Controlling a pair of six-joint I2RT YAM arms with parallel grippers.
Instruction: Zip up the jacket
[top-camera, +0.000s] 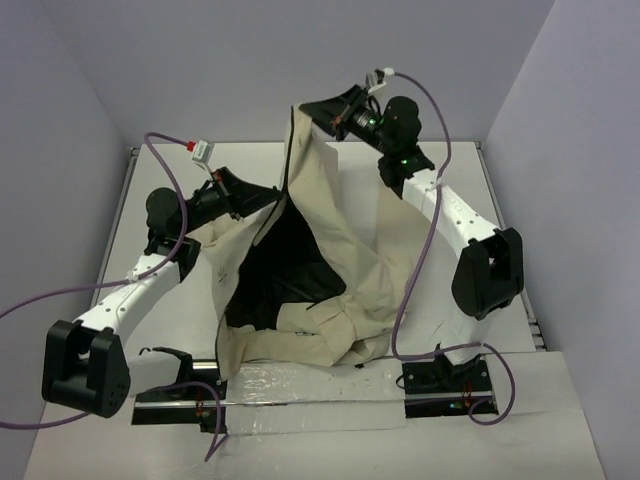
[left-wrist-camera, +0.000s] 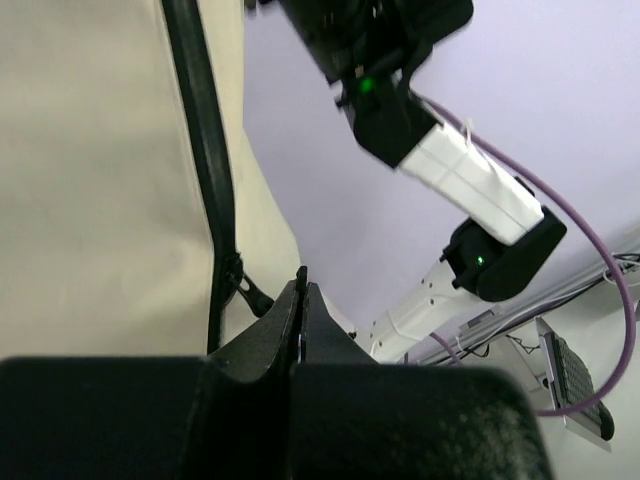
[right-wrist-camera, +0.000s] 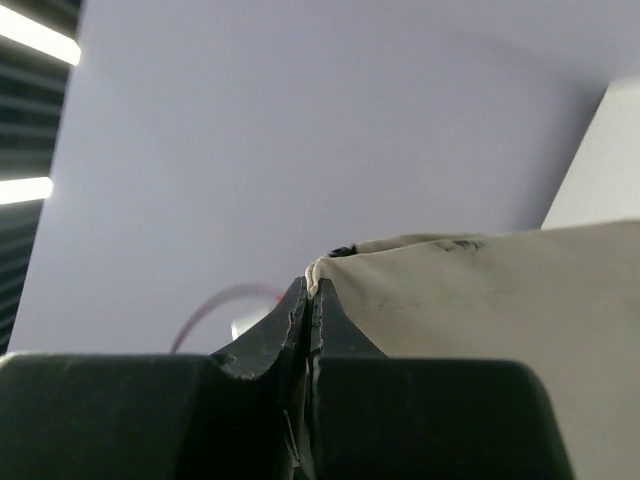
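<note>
**Beige cloth, pinched at two points: what you have in hand**

Item, right gripper (right-wrist-camera: 312, 285): your black fingers are clenched tight on the folded upper hem of the large beige fabric jacket with black lining (top-camera: 350, 260). A pale lip of cloth pokes out just above the tips. In the overhead view this grip sits high at the far side of the table, with the jacket hanging down from it.

Item, left gripper (left-wrist-camera: 302, 295): the black fingers are pressed together with no gap. A small dark tab from the zipper edge runs into their left side, so you appear to be grasping the jacket there. The pinch itself is too shadowed to see clearly.

Item, dark zipper strip (left-wrist-camera: 205, 150): it runs upright along the beige panel edge, just left of your left fingertips.

Item, jacket as a whole: the front is open. One panel rises to the right gripper and the other is drawn out sideways toward the left gripper. The black inner lining (top-camera: 280, 270) is exposed between them. The lower folds and a sleeve lie bunched on the white tabletop (top-camera: 470, 165), near the arm bases.

Item, surroundings: a purple cable (top-camera: 425, 250) trails along the white and black right arm (left-wrist-camera: 470, 185). Plain lilac walls (top-camera: 200, 60) enclose the table.
</note>
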